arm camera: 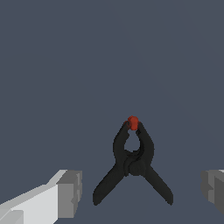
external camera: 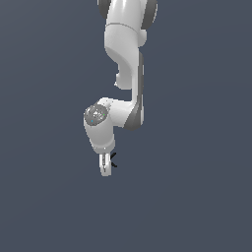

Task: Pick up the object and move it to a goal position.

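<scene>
Reaching down from above, the white arm is hanging its end effector released, fingers spread wide and well apart. Lying between them on the tabletop, untouched, is the black clamp, red tip pointing away.

The clamp is matte black all over, apart from a small red tip where its curved ends meet. The tool has grey finger pads on white fingers. The arm is white with dark grey joint sections. The worktop is plain slate blue-grey, unpatterned.
</scene>
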Robot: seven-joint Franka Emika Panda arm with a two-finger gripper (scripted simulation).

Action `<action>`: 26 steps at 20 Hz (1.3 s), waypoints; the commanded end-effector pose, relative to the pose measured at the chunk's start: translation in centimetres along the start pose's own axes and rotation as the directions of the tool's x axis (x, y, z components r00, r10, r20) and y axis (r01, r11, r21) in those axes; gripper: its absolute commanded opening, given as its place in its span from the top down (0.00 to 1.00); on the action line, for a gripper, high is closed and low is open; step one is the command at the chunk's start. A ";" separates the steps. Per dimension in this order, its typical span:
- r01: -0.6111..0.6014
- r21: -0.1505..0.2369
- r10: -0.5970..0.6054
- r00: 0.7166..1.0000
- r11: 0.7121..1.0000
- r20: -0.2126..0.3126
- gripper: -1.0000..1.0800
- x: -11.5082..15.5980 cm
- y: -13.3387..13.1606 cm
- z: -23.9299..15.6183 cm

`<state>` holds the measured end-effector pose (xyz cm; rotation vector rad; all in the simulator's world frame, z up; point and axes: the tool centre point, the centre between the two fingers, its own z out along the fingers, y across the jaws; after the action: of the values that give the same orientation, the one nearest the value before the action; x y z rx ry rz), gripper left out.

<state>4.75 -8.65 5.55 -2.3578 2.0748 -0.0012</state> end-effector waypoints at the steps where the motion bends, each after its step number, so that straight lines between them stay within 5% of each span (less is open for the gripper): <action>1: -0.001 -0.001 0.001 1.000 1.000 0.000 0.04 0.0 0.1 1.1; 11: -0.005 -0.001 0.005 1.000 1.000 0.000 0.04 0.0 0.0 4.2; 12: -0.005 -0.001 0.005 1.000 1.000 0.000 1.00 0.0 0.0 4.2; 26: -0.005 -0.001 0.005 1.000 1.000 0.000 1.00 -0.2 0.2 4.1</action>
<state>4.60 -8.65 1.41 -2.3530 2.0816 0.0002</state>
